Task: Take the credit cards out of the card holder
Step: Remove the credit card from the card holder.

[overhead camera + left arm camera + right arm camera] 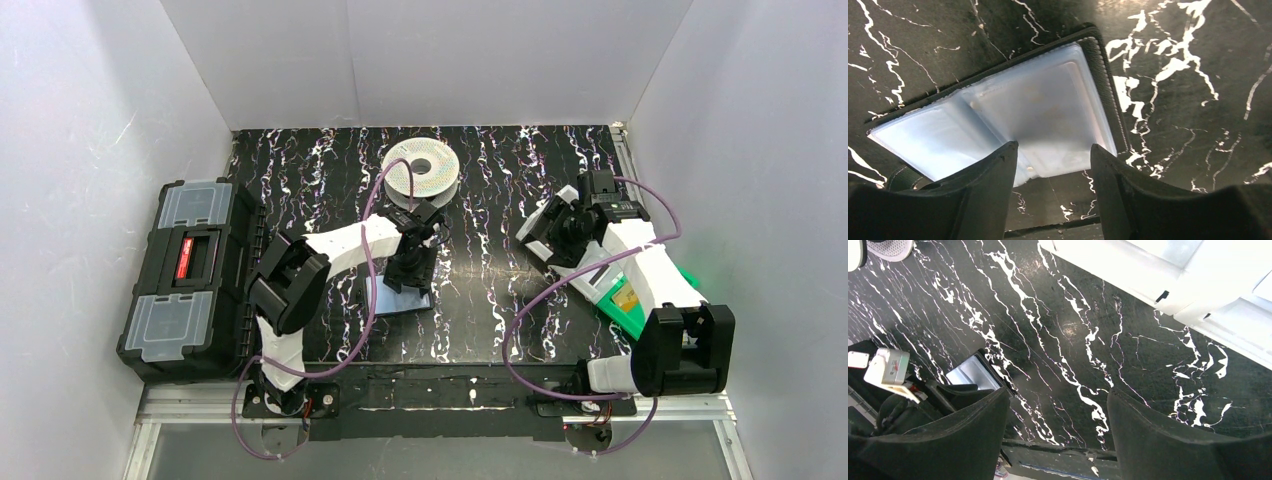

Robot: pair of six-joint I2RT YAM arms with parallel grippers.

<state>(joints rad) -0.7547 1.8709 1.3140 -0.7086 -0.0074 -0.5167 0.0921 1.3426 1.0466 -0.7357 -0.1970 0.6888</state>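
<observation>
Top external view: the card holder (398,300) lies open under my left gripper (410,270), left of centre. Left wrist: jaws apart, straddling its cloudy sleeves; I judge no credit cards are out yet. Right wrist: right gripper (1058,400) spread wide, empty, above the marbled table (1073,315).

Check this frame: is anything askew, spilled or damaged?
Nothing spilled or damaged. The card holder lies open under the left gripper; the toolbox sits slightly askew at the table's left edge, the white-and-green case at the right more so.
</observation>
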